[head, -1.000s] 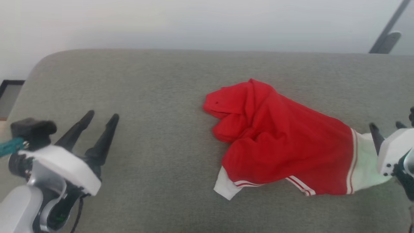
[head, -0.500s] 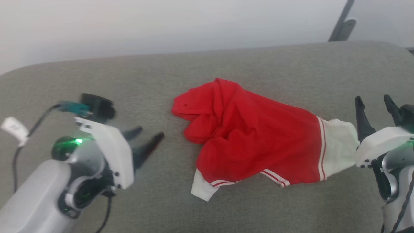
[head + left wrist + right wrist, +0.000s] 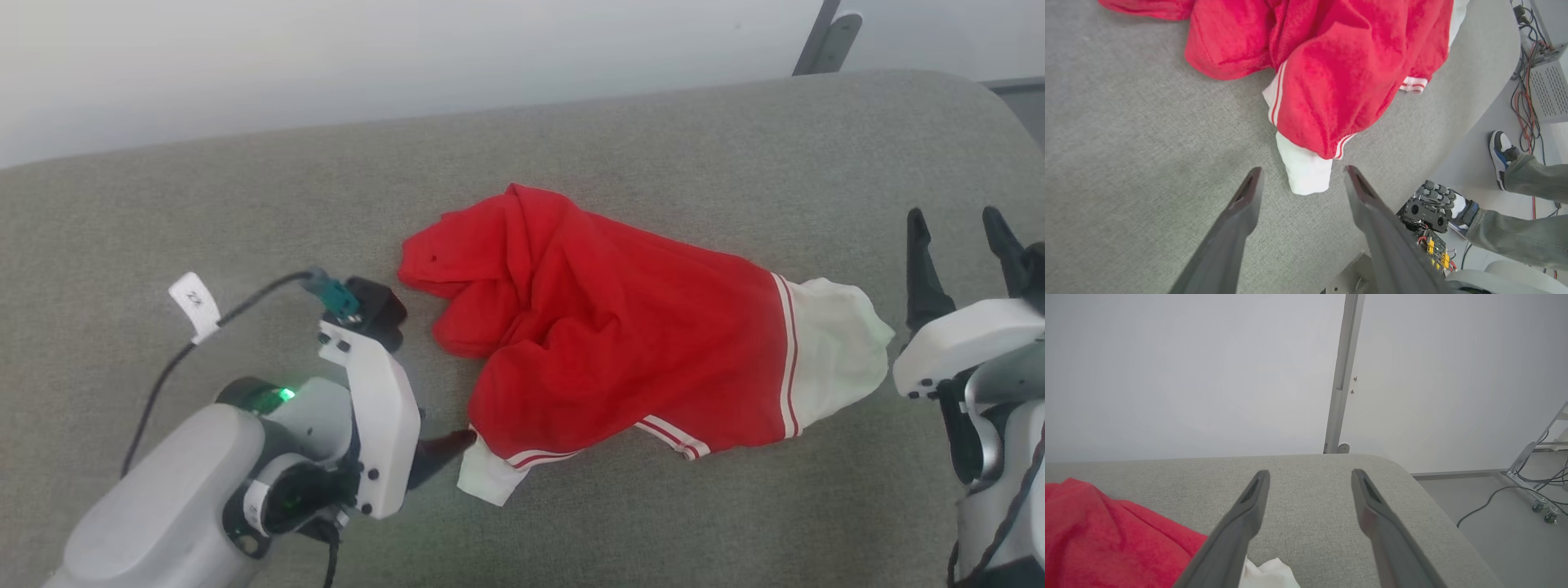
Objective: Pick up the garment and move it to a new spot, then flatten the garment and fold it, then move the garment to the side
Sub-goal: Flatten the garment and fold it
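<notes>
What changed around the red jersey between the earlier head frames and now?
The left gripper swung in toward the garment; its open fingers now frame the end of the near white sleeve, not closed on it. The head camera also turned, shifting the picture. Nothing grasped or released. The garment lies crumpled as before; the right gripper stays open beside the white hem.

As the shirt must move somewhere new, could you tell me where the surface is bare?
Bare: the grey upholstered surface along the white wall, beyond the red jersey shirt, and the surface's left end. Crowded: left gripper at its near white sleeve, right gripper beside the white hem.
</notes>
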Tool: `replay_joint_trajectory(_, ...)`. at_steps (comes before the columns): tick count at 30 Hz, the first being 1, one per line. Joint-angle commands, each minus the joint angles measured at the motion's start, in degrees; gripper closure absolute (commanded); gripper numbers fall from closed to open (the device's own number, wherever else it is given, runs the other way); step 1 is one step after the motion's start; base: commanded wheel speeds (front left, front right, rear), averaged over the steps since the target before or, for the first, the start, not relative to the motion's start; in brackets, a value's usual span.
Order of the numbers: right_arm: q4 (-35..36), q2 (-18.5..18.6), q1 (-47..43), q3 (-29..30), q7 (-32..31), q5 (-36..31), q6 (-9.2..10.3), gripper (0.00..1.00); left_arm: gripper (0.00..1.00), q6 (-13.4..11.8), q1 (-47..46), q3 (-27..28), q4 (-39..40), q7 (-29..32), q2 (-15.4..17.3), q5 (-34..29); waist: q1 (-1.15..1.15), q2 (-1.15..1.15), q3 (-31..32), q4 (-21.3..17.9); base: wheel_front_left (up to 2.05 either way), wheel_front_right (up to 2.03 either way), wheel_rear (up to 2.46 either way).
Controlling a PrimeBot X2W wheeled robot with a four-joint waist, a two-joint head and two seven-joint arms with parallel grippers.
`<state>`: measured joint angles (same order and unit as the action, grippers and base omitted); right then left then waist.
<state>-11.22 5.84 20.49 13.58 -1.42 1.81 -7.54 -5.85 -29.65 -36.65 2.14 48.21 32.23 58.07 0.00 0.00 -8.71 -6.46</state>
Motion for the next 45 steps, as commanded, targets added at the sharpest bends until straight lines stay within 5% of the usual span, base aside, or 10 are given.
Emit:
replay_joint_trajectory(1, 0.5, -0.2, 1.0, 0.2, 0.4, -0.2, 0.10, 0.00, 0.00, 0.5, -0.1, -0.7, -0.9, 0.6, -0.1, 0.5, 0.00, 0.00, -0.3, -0.3, 0.00, 0.00, 0.00)
replay_joint_trajectory(24, -0.1, -1.8, 4.3, -1.0, 2.1, 0.8, 0.10, 0.00, 0.00, 3.4, 1.7, -4.9, -20.5, -2.9, -4.0, -1.6, 0.00, 0.00, -3.9, -4.5, 0.00, 0.00, 0.00)
replay_joint_trajectory(25, -0.1, -1.8, 4.3, -1.0, 2.1, 0.8, 0.10, 0.00, 0.82, 3.8, 1.5, -5.2, -21.6, -3.4, -4.0, -2.3, 0.00, 0.00, -3.9, -4.5, 0.00, 0.00, 0.00)
replay_joint_trajectory(26, -0.1, -1.8, 4.3, -1.0, 2.1, 0.9, 0.10, 0.00, 1.00, 4.2, 1.4, -5.5, -22.8, -4.0, -4.2, -2.8, 0.00, 0.00, -3.9, -4.5, 0.00, 0.00, 0.00)
replay_joint_trajectory(35, -0.3, -1.2, 3.2, 0.1, 1.6, 0.6, 0.10, 0.00, 1.00, 7.2, 0.5, -6.3, -28.5, -7.1, -6.9, -3.2, 0.00, 0.00, -2.3, -3.0, 0.00, 0.00, 0.00)
replay_joint_trajectory(45, 0.7, -1.0, 2.0, 1.1, 0.4, 1.0, 0.09, 0.00, 1.00, 7.6, -3.8, -2.3, -26.7, -7.7, -3.1, -1.5, 0.00, 0.00, 0.0, 0.6, 0.00, 0.00, 0.00)
